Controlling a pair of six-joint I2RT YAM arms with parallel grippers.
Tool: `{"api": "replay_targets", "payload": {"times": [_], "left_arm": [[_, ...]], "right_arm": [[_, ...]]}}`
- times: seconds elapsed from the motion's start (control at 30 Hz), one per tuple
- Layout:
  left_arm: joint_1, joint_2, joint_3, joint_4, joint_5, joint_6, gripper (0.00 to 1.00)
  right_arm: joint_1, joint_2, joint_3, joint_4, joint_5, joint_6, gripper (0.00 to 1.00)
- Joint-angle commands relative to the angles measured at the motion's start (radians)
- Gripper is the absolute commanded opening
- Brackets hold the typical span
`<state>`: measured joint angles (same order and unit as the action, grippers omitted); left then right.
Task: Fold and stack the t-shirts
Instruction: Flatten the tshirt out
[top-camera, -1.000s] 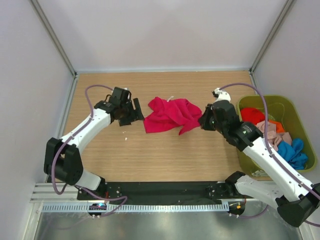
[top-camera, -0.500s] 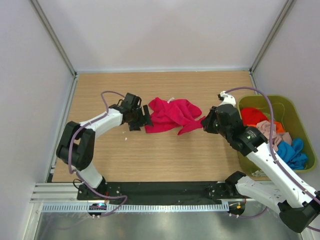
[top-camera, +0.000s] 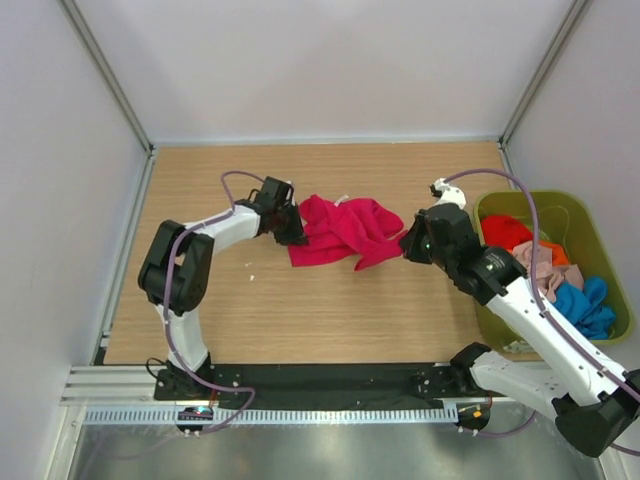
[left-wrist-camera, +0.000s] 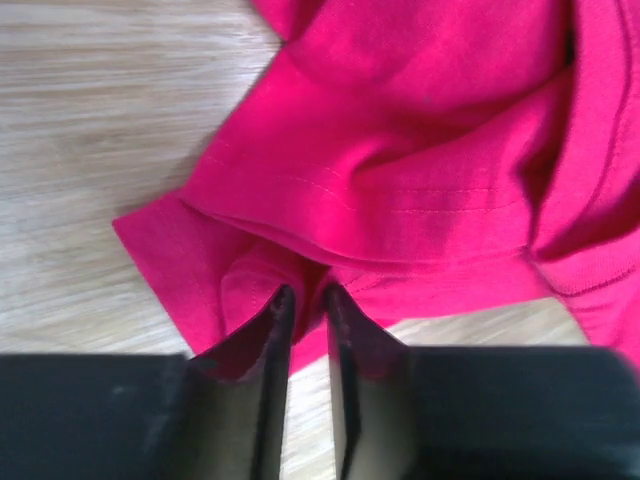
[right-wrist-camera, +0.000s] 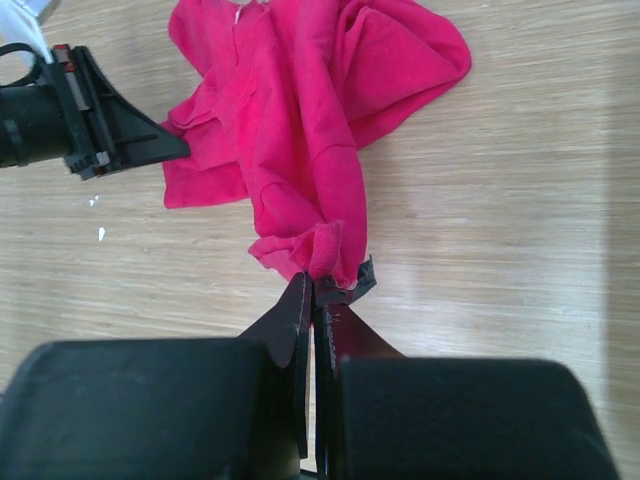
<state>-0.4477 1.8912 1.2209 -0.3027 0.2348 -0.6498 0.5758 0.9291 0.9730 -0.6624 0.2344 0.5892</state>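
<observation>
T-shirt (top-camera: 345, 228), crimson, lies between left gripper (left-wrist-camera: 308, 296) and right gripper (right-wrist-camera: 318, 284), both pinching it.

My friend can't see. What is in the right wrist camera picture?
The right pincer is shut on a bunched fold of a crumpled crimson t-shirt lying on a wooden table. At upper left, the left pincer touches the shirt's edge with its tip.

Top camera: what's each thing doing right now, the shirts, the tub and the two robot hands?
crimson t-shirt: crumpled, unfolded, on the table.
left gripper: nearly closed, pinching the shirt's edge.
right gripper: shut on a bunched corner.
green tub: holds four shirts.
red t-shirt: crumpled in the tub.
orange t-shirt: crumpled in the tub.
beige-pink t-shirt: crumpled in the tub.
blue t-shirt: crumpled in the tub.
</observation>
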Motion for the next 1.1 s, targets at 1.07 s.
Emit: {"api": "replay_targets", "payload": {"times": [1.07], "left_arm": [[0.216,-0.555,-0.063,-0.589,-0.600,-0.022,0.18]], "right_arm": [[-0.022,0.077,0.152,-0.102,0.139,-0.022,0.01]]}}
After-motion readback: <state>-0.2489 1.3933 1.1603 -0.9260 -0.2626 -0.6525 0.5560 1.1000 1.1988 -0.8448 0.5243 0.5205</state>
